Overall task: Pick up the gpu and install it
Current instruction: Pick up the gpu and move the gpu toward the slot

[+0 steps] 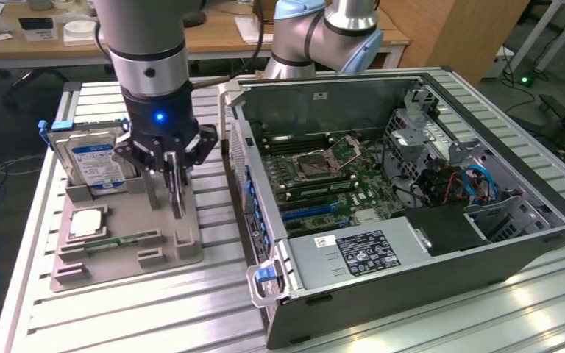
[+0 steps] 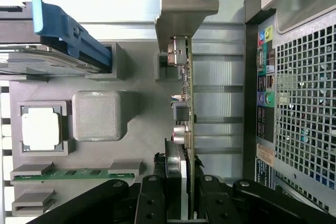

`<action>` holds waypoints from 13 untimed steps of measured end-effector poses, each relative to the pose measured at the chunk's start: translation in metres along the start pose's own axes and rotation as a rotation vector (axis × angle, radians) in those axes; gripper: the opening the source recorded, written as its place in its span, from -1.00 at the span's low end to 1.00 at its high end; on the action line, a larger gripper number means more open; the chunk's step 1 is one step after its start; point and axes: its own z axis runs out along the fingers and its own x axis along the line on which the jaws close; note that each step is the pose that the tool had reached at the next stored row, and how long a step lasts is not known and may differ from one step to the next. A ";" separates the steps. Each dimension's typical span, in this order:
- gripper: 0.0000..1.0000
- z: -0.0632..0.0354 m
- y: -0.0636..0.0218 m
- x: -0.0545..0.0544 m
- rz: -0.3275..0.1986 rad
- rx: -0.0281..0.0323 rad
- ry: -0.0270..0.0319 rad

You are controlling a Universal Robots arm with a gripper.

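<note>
Surface: slotted aluminium table (image 1: 440,316). Wooden desk (image 1: 214,37) w/ clutter behind, cables on floor at the exterior view's left.

Grey tray (image 1: 126,257) on table, exterior view's left. It holds:
- hard drive (image 1: 96,162), standing on edge, blue-white label
- CPU (image 1: 86,223), flat in square pocket
- green memory stick (image 1: 126,240), in slot nr front edge
- gpu (image 1: 176,195), on edge at tray's case-side, metal bracket end (image 2: 184,9) away from wrist

Gripper (image 1: 171,165) directly over gpu. Fingers (image 2: 151,203) narrow, clamped on card's two faces. Can't tell if card has left its slot.

Exterior view's right: open PC case (image 1: 518,243) lying on its side just beside tray. Motherboard (image 1: 332,176) inside, PSU (image 1: 361,254) at near end.
</note>
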 end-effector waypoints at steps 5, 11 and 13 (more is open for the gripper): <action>-0.44 -0.0051 0.0002 0.000 0.000 -0.0005 -0.0001; -0.44 -0.0110 0.0004 0.000 0.000 -0.0008 0.0000; -0.44 -0.0130 0.0005 0.000 0.000 -0.0009 0.0000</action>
